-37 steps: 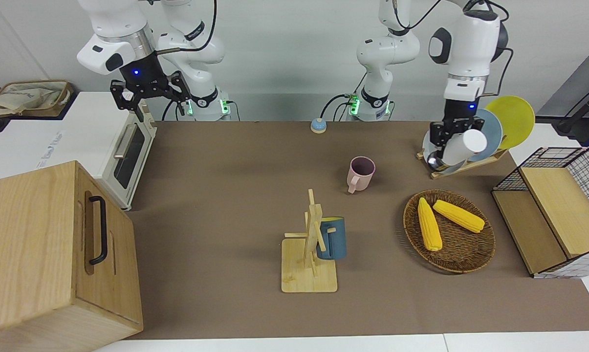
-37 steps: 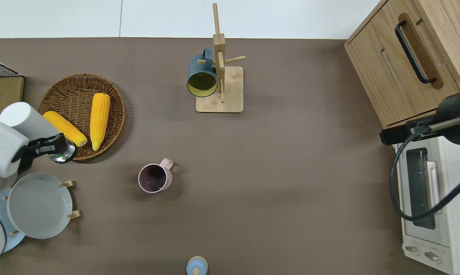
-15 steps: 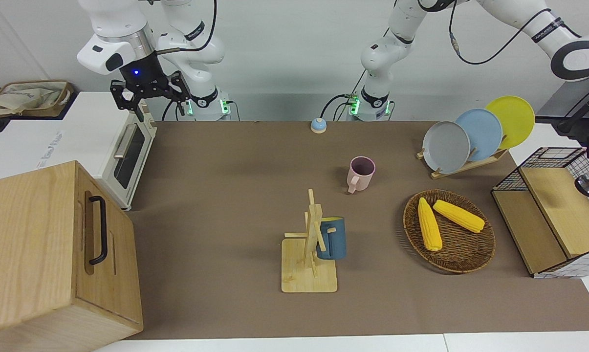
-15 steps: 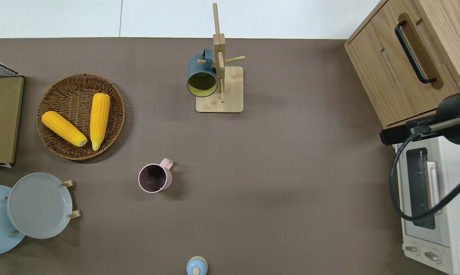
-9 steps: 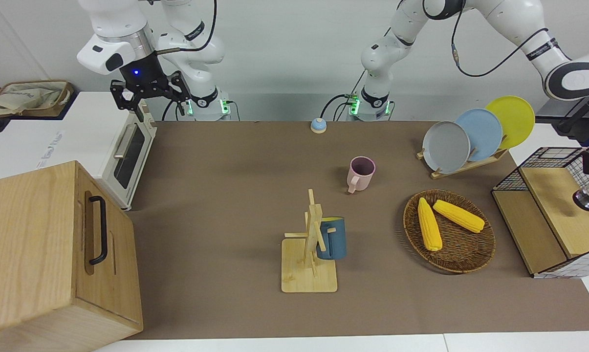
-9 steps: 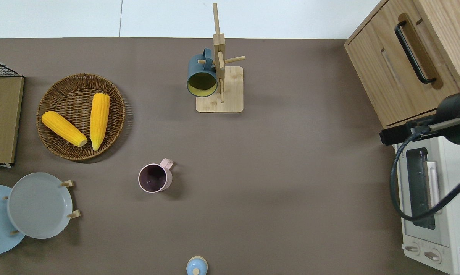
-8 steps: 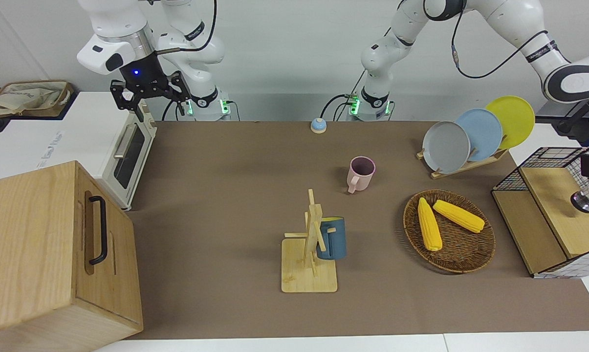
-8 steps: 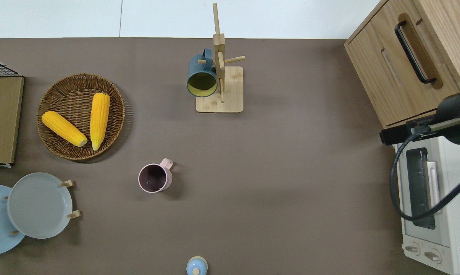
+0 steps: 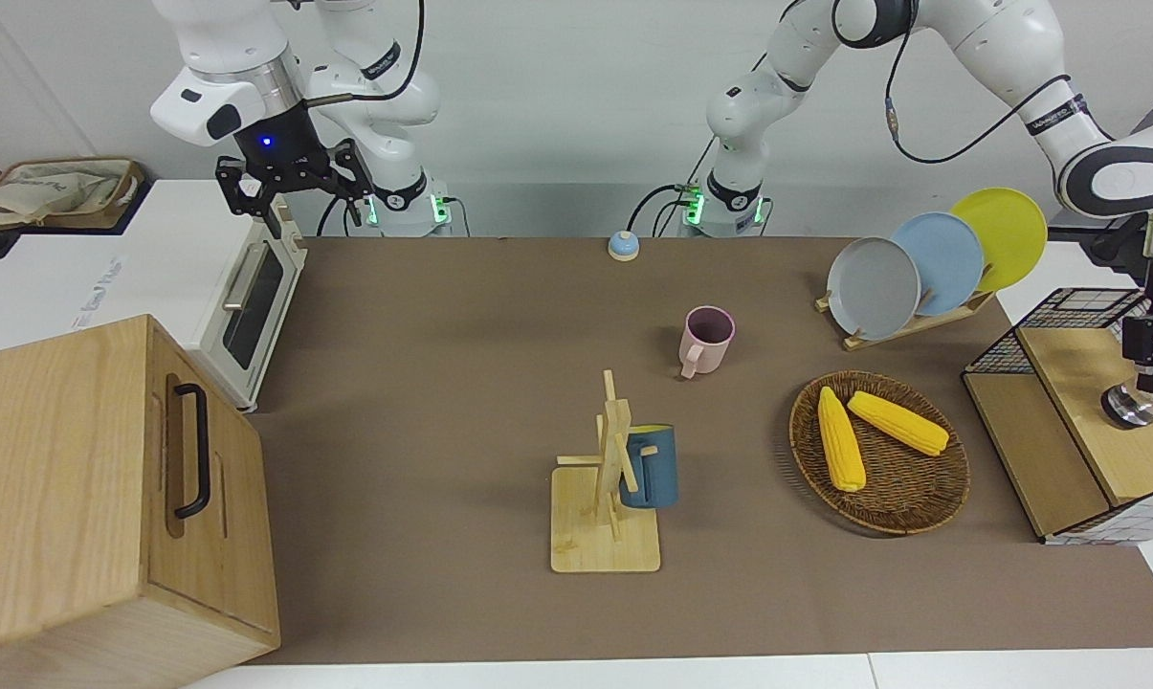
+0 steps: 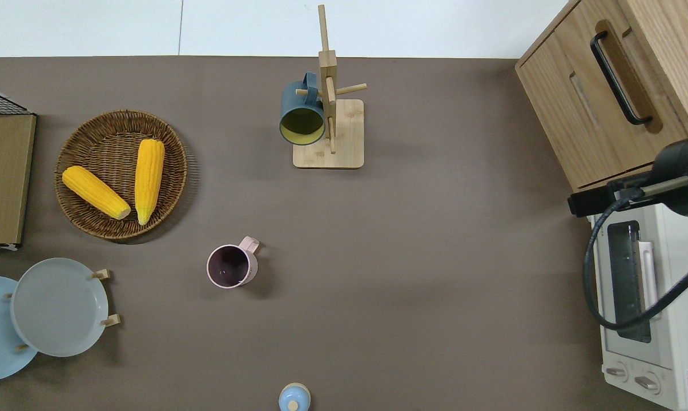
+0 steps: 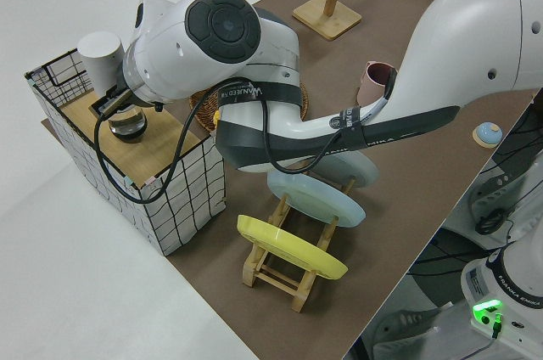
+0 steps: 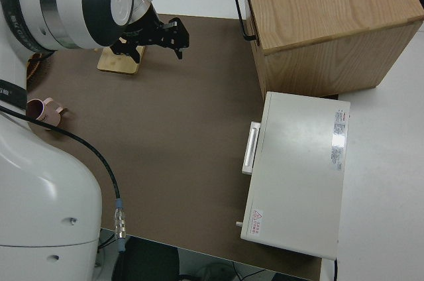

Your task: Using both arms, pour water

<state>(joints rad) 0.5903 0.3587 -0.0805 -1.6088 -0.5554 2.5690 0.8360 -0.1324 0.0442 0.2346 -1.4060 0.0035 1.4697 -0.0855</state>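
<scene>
My left gripper (image 9: 1147,368) is at the wire shelf box (image 9: 1074,301) at the left arm's end of the table. It is shut on a white bottle (image 11: 100,53) with a silver end (image 9: 1126,407). The bottle is held tilted, its silver end at or just above the wooden shelf top; the left side view shows the gripper (image 11: 119,105) around it. A pink mug (image 9: 706,340) stands upright mid-table and looks empty in the overhead view (image 10: 231,266). My right arm is parked, its gripper (image 9: 284,196) open.
A blue mug (image 9: 649,466) hangs on a wooden mug rack (image 9: 605,536). A wicker basket (image 9: 911,507) holds two corn cobs. A plate rack (image 9: 920,263), a small blue bell (image 9: 623,246), a toaster oven (image 9: 251,297) and a wooden cabinet (image 9: 88,498) also stand here.
My left arm has carried the bottle from over the plate rack out to the wire shelf box and lowered it toward the shelf top. The right arm has not moved.
</scene>
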